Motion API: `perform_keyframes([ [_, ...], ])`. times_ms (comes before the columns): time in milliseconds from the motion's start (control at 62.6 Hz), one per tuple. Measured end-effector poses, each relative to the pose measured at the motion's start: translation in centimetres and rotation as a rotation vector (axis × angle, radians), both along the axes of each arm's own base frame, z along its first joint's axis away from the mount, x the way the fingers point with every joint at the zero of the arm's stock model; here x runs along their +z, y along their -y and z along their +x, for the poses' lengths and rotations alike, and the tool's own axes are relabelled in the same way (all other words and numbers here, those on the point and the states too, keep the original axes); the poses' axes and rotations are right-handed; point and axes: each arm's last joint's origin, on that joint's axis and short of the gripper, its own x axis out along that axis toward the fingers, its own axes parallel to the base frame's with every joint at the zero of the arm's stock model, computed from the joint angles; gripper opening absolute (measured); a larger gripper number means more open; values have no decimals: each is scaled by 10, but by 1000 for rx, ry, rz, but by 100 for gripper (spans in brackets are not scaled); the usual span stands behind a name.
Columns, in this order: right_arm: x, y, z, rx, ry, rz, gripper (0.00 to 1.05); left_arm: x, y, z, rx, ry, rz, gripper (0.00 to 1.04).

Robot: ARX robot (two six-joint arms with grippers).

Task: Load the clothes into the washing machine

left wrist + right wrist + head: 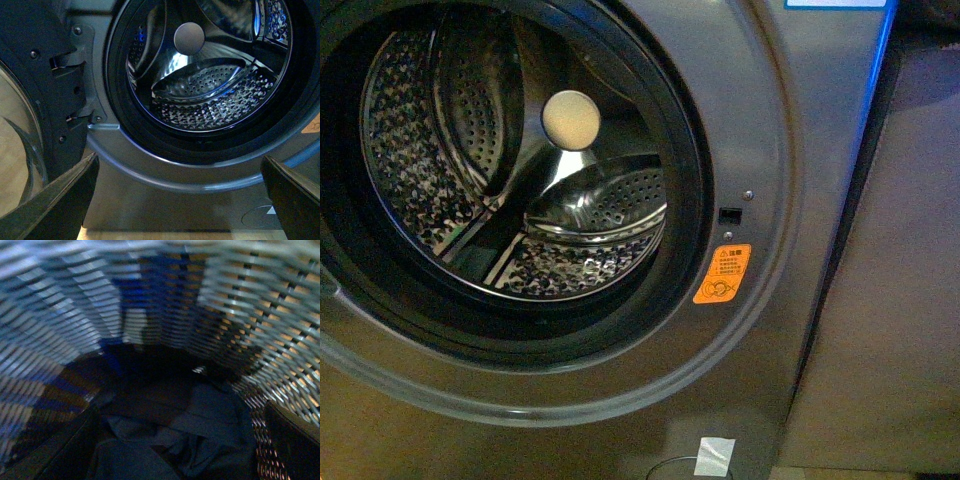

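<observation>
The dark grey washing machine (790, 150) fills the front view, its round porthole open on the perforated steel drum (590, 250), which holds no clothes. An orange sticker (722, 273) sits right of the opening. The left wrist view shows the same drum (215, 100) and the swung-open door (30, 100); my left gripper (185, 200) is open and empty below the porthole rim. My right gripper (185, 445) is open inside a woven basket (60, 320), over crumpled dark navy clothes (200, 435) at its bottom, not holding them.
A plain grey-brown panel (890, 320) stands to the right of the machine. A strip of white tape (714, 456) is on the machine's lower front. Pale wooden floor (150, 235) shows under the machine. The basket's wicker walls (260, 310) close round the right gripper.
</observation>
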Motion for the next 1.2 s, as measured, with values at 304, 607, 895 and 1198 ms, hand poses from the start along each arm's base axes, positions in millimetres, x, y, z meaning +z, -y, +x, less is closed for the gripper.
perform_keyframes([
  [304, -78, 13, 14, -22, -106, 49, 97, 0, 0, 0, 0, 0, 0, 98],
  [607, -137, 5, 23, -16, -181, 102, 97, 0, 0, 0, 0, 0, 0, 98],
  [895, -175, -12, 23, -12, -241, 139, 97, 0, 0, 0, 0, 0, 0, 98],
  [1198, -194, -13, 17, -27, -264, 137, 97, 0, 0, 0, 0, 0, 0, 98],
])
